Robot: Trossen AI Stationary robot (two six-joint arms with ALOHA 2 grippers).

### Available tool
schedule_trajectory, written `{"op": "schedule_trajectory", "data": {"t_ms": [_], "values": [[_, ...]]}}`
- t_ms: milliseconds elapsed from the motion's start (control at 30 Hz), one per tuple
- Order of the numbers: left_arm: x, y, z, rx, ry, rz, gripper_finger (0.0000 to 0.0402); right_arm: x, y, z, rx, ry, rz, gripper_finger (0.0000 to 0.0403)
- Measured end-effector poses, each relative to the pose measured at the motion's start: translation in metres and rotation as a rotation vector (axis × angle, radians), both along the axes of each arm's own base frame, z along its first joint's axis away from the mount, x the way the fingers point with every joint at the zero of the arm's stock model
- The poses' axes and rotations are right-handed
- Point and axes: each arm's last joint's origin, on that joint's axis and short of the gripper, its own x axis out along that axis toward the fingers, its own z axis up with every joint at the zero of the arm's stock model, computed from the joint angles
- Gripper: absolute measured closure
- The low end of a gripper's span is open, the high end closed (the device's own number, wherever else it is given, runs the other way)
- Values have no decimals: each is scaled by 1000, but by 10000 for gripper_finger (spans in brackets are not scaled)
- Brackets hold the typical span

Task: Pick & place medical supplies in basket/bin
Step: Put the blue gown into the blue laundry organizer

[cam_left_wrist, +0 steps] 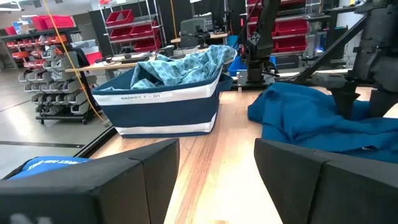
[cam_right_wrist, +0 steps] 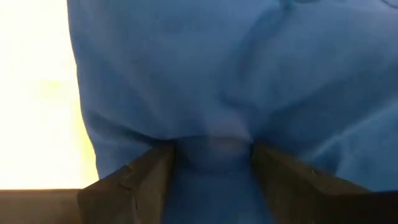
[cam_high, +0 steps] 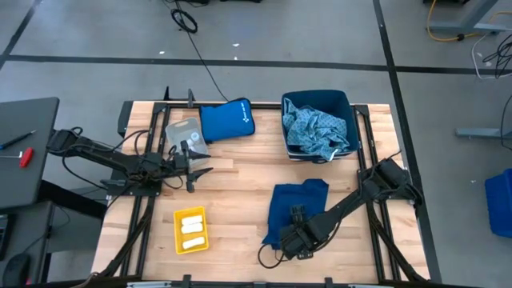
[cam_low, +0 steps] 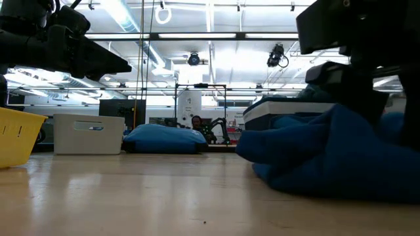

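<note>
The right pincer point(cam_high: 298, 234) is down on the near edge of the plain navy garment point(cam_high: 298, 202), which lies crumpled on the wooden desk point(cam_high: 240, 176) just in front of the basket. In the right wrist view its two fingers point(cam_right_wrist: 146, 177) stand apart with a fold of the navy cloth bunched between them; the cloth touches both inner faces, though whether the fold is truly pinched cannot be told. The garment rests on the desk, not lifted.

The light-blue patterned garment point(cam_high: 316, 128) lies heaped inside the navy basket point(cam_high: 346, 100) with white bands, at the far right of the desk.

The left pincer point(cam_high: 200, 170) hovers above the desk's left half, near a clear grey plastic bin. Its fingers point(cam_left_wrist: 124, 180) are spread partway and hold nothing; bare wood shows in the gap between them.

A small yellow tray point(cam_high: 178, 234) sits toward the near left of the desk with white rolls point(cam_high: 192, 230) lying in it. The royal-blue padded pouch point(cam_high: 227, 120) with a white logo lies at the far edge, between the plastic bin and the basket.
</note>
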Motion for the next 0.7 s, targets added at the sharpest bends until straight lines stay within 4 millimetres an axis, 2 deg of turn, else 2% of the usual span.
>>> {"op": "schedule_trajectory", "data": {"t_ms": [100,167,367,500,700], "values": [[0,0,0,-2,0,0,189,2,-1,-1,10,0,-8,191],[0,0,0,-3,0,0,189,2,0,-2,14,-3,-21,223],[0,0,0,-4,-1,-1,189,3,0,-2,46,-10,-84,378],[0,0,0,-4,-1,-1,189,-2,3,3,20,-41,-130,385],[0,0,0,-7,-2,-1,189,-17,1,29,-63,-52,-188,389]]}}
